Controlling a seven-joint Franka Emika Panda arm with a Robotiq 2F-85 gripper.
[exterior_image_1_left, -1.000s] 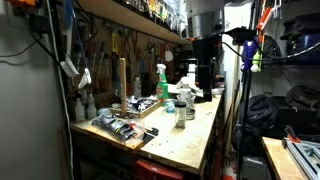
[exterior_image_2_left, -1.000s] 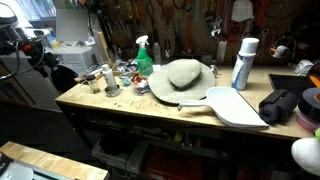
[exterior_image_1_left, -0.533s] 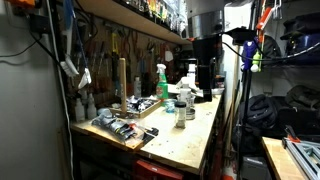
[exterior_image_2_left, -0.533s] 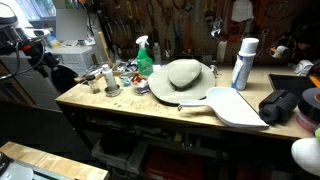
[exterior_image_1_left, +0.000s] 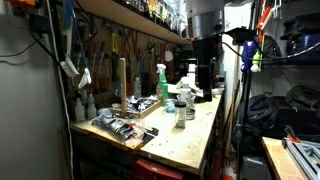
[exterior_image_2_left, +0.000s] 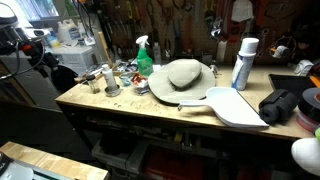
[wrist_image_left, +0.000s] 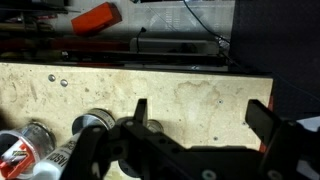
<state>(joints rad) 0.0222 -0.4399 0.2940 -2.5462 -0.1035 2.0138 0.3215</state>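
Over the worktop (wrist_image_left: 170, 85) my hand (wrist_image_left: 200, 112) hangs with its fingers (wrist_image_left: 140, 112) spread wide and nothing between them; only bare, pale board shows in the gap.

The thing closest to me is a clear, lidded jar (wrist_image_left: 95, 122). It stands on the board just beside the finger at the left of the wrist view, outside the gap rather than in it. That finger does not touch it, though the finger hides part of its rim. Further that way lies a labelled can (wrist_image_left: 22, 150), white with dark lettering, close against the jar. Well beyond the far edge of the board sits an orange tool (wrist_image_left: 97, 17).

To work well here, I judge that I should keep the fingers fully apart and shift sideways until the jar sits centred between them. I should come down square to the board, so that neither finger clips the rim or nudges the labelled can. Closing should be slow and even, since a smooth wall may slip or tip.
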